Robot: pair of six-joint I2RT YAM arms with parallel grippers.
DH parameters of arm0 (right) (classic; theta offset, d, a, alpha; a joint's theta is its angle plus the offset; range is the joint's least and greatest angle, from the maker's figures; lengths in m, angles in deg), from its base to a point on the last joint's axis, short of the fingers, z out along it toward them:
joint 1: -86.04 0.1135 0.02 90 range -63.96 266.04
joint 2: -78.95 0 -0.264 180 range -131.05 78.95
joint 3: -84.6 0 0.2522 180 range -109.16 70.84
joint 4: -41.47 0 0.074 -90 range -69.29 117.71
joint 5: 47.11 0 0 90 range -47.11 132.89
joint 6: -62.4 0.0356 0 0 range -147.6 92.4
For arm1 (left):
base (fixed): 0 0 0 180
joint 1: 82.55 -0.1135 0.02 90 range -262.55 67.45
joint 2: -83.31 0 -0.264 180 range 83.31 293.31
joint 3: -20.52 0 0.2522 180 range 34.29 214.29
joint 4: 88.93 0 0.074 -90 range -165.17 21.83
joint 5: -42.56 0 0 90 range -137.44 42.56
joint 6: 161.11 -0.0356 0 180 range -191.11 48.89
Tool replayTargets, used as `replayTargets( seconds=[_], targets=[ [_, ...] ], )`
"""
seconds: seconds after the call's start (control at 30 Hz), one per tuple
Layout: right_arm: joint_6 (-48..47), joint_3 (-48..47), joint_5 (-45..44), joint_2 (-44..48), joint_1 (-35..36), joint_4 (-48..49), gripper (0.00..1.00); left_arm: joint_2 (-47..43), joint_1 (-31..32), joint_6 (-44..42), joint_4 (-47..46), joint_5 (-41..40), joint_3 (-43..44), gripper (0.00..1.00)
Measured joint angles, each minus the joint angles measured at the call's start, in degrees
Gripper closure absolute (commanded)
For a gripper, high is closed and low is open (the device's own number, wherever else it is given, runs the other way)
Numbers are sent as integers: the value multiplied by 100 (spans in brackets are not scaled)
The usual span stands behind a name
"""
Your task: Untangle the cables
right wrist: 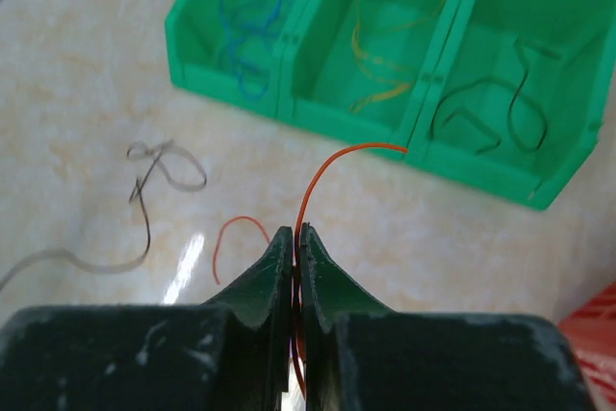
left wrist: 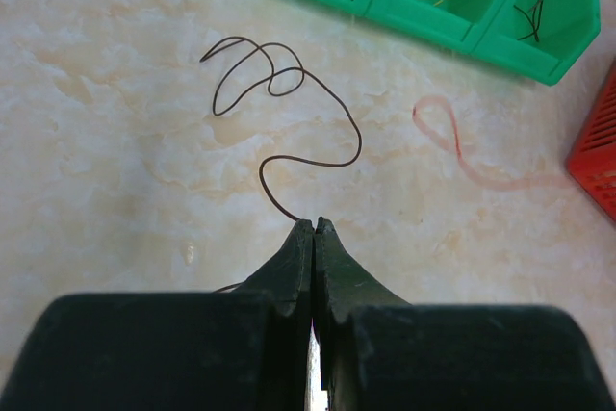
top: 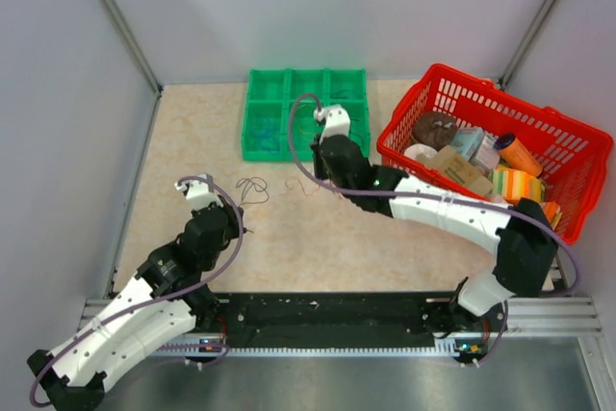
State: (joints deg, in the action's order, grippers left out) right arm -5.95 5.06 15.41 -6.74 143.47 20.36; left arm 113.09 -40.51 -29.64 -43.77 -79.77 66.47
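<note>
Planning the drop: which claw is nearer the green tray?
Right. The right claw, pinching a red cable, sits just before the green tray; the left claw, pinching a dark cable, is farther off.

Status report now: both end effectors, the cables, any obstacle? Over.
Left end effector shut on dark wire. Right end effector shut on red wire, free end near green tray. Nothing seen in the way.

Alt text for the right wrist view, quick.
The right gripper is shut on a thin red wire, its free end arcing toward a green tray holding sorted wires. A loose dark wire lies on the table to the left.
</note>
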Motion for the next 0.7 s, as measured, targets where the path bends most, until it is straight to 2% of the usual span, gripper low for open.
replayTargets(
  seconds=[0.3,0.57,0.7],
  targets=[
    [-1274,-2527,-610,-1770,-1058,922,100,-433,0,61,22,260,-354,100],
    [-2949,-5149,-885,-4039,-1384,1980,100,-684,0,155,66,584,-608,100],
    [-3464,-6415,-748,-5250,-1497,2109,100,-800,0,254,214,719,-660,100]
  ],
)
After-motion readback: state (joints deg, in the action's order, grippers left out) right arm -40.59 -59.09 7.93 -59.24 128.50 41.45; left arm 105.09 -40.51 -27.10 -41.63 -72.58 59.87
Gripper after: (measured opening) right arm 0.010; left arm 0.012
